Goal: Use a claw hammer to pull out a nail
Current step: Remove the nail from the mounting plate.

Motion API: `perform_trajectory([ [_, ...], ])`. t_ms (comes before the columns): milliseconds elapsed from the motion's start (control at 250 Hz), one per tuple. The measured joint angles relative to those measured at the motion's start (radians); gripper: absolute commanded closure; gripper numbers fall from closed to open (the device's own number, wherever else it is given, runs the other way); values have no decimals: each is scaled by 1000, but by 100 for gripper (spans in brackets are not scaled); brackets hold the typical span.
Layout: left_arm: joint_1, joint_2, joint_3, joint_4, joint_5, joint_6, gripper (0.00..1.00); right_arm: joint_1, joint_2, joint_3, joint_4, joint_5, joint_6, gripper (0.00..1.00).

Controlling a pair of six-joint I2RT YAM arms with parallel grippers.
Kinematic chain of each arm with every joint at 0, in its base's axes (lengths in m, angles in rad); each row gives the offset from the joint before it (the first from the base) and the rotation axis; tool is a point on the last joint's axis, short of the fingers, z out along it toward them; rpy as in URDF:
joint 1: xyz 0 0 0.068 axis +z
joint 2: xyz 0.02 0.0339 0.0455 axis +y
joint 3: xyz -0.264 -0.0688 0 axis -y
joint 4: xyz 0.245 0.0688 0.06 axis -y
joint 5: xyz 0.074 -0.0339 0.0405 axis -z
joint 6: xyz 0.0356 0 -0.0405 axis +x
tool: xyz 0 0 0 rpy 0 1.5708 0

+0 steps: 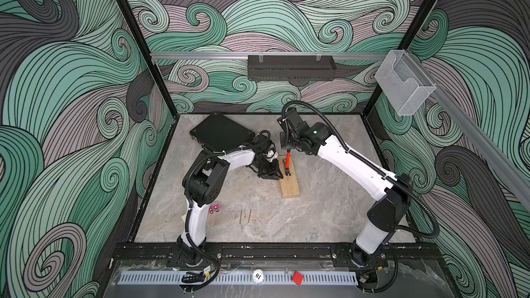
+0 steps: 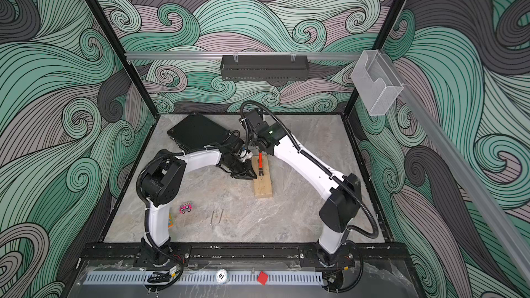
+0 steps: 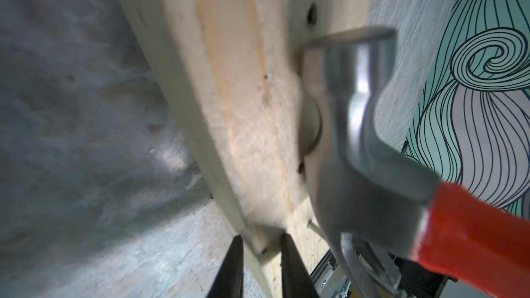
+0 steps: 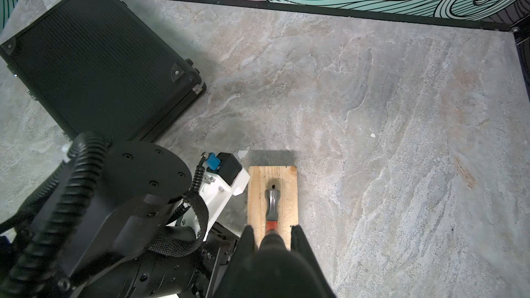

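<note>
Grip: right gripper (image 4: pixel 272 231) fingers clamped on black handle of claw hammer (image 4: pixel 272 203). Grey head rests on top face of wooden block (image 1: pixel 290 186) mid-table, orange neck slanting up. Left gripper (image 3: pixel 261 238) fingers are part open at block's side edge. Two loose nails (image 1: pixel 246 217) lie well apart from block on table (image 1: pixel 329 210).

block (image 1: pixel 290 189): you have it on the tabletop (image 1: pixel 329 210), mid-field, lengthwise front to back.
claw hammer (image 1: pixel 288 159): head on your block's rear half, handle rising from it.
nail (image 3: pixel 313 225): in the block, just beside the hammer's claw.
case (image 1: pixel 222 133): behind and left of your block.
loose nails (image 1: pixel 246 217): two side by side, front-left of the block.
toy (image 2: pixel 186 207): left of your loose nails, beside the left arm (image 1: pixel 195 219).
</note>
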Motion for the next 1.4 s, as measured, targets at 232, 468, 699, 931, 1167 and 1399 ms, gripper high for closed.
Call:
perform_trajectory([
  [232,-3,0,6,-9,-8,3,80,-23,41,73,-51,-43,-16,100],
  [468,-4,3,11,-15,-10,5,80,-29,84,141,-97,-61,-33,100],
  [699,-5,14,33,-39,-11,9,80,-35,107,183,-132,-75,-45,100],
  [931,-6,33,66,-74,-11,18,82,-35,121,214,-158,-76,-58,100],
  [1167,-12,43,81,-82,-11,22,82,-40,130,243,-173,-76,-74,100],
  [1399,-12,53,101,-107,-10,26,82,-42,60,326,-164,-54,-121,100],
])
